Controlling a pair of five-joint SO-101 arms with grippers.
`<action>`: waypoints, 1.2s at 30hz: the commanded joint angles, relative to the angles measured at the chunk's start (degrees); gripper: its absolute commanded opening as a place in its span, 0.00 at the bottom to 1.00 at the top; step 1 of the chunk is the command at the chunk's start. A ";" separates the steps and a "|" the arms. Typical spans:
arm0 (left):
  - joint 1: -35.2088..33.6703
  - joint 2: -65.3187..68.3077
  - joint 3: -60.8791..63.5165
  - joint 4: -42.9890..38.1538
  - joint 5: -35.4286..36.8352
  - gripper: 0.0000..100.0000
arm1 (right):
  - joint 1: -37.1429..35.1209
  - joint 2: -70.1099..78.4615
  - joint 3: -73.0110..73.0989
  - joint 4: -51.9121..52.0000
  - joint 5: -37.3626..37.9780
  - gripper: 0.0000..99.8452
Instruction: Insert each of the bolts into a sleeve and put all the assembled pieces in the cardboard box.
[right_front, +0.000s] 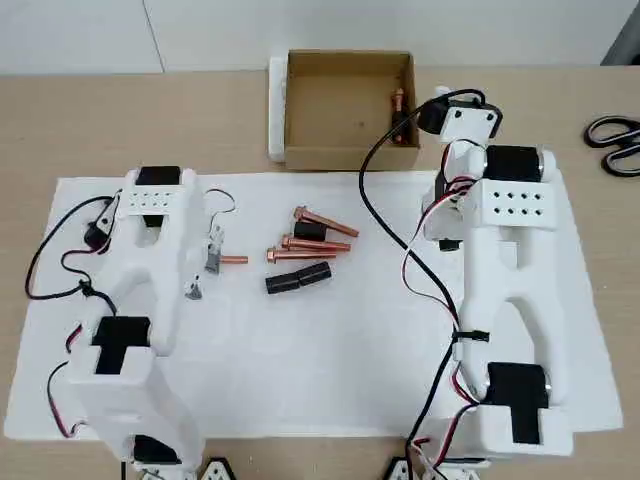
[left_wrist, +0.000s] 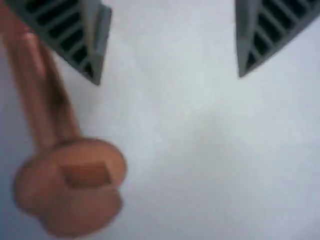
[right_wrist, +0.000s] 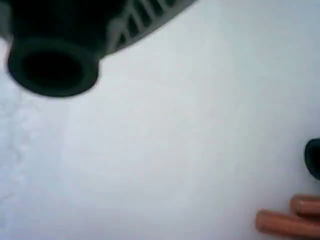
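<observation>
Four copper-coloured metal bolts (right_front: 315, 243) with broad flanged heads lie on the white foam mat (right_front: 350, 380). Three are bunched at its middle and the fourth bolt (right_front: 233, 260) lies apart, just beside the left gripper (right_front: 204, 277). A short black tubular sleeve (right_front: 312, 230) sits among the three. Two more black sleeves (right_front: 298, 279) lie end to end just below them.

The left wrist view shows up close what the high view leaves small. The left gripper (left_wrist: 168, 77) has its grey ribbed fingers (left_wrist: 85, 45) spread wide over bare mat. The fourth bolt (left_wrist: 50, 125) lies outside the gap, running under one finger with its round head nearest the camera.

The right wrist view shows the held black sleeve (right_wrist: 52, 65), hollow end on, pinched against a grey ribbed finger (right_wrist: 142, 17). Copper bolt ends (right_wrist: 287, 220) show farther off. In the high view the right gripper (right_front: 446, 237) sits low under its arm, near the mat's right side.

The brown cardboard box (right_front: 300, 110) stands beyond the mat's far edge. One copper bolt piece (right_front: 398, 105) rests against its right wall.
</observation>
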 joint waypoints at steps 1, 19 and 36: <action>1.14 -5.89 -0.22 1.05 -0.79 0.17 | -0.13 -3.12 -0.53 -0.84 0.44 0.01; 1.49 -11.87 7.25 -12.04 2.81 0.17 | 0.04 -3.03 -0.44 -0.92 0.44 0.01; -3.25 -11.87 13.14 -21.19 2.81 0.17 | -0.22 -3.12 -0.35 -0.84 0.35 0.01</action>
